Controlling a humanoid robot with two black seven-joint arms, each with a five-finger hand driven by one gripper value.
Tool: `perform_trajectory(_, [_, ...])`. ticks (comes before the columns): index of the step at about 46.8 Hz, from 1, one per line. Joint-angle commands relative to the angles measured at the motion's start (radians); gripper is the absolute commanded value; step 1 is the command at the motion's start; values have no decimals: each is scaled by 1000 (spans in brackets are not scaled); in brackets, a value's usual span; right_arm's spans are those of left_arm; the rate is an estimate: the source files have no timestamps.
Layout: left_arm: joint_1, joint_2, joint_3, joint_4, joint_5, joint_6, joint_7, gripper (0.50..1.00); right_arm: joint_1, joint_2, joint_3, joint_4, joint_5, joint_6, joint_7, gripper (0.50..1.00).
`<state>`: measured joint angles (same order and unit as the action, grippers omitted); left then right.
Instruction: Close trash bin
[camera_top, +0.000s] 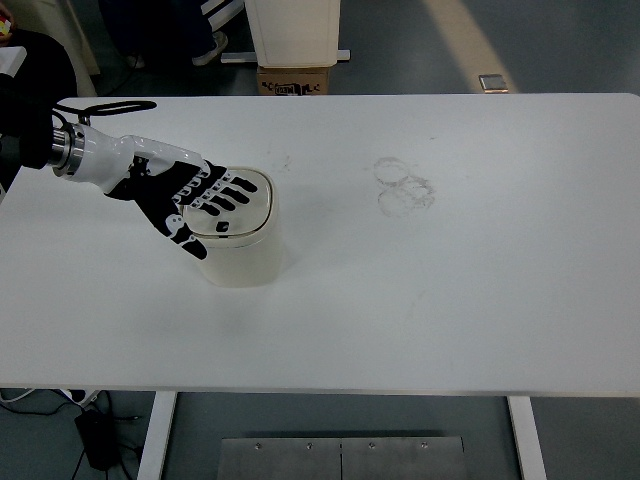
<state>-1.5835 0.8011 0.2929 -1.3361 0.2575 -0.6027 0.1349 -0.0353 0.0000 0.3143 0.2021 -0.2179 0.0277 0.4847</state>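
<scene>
A small cream trash bin stands on the white table, left of centre. Its lid lies flat across the top, down on the rim. My left hand, black and white, reaches in from the left and rests palm-down on the lid with its fingers spread flat. The thumb hangs over the bin's near-left edge. It grasps nothing. No right arm appears in the head view.
Faint scribble rings mark the table right of the bin. Beyond the far edge stand a cardboard box and a white cabinet. A person's shoe shows at the top left.
</scene>
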Motion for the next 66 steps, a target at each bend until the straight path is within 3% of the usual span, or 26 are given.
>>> perform_trajectory(1, [2,0,0,0,0,0,0,1000,0,0,-1,-1,0,0,0,991])
perform_trajectory(40, [10,4,-3,6,0,1,0,1000,0,0,0,0,0,0,0,991])
perform_trajectory(58, [-33,13,-23,52,-9,0,-1,1000,0,0,-1,0,0,0,0,991])
perform_trajectory(66, [-32,15,-110,113,-17,-3,-11,1000,0,0,0,0,0,0,0,991])
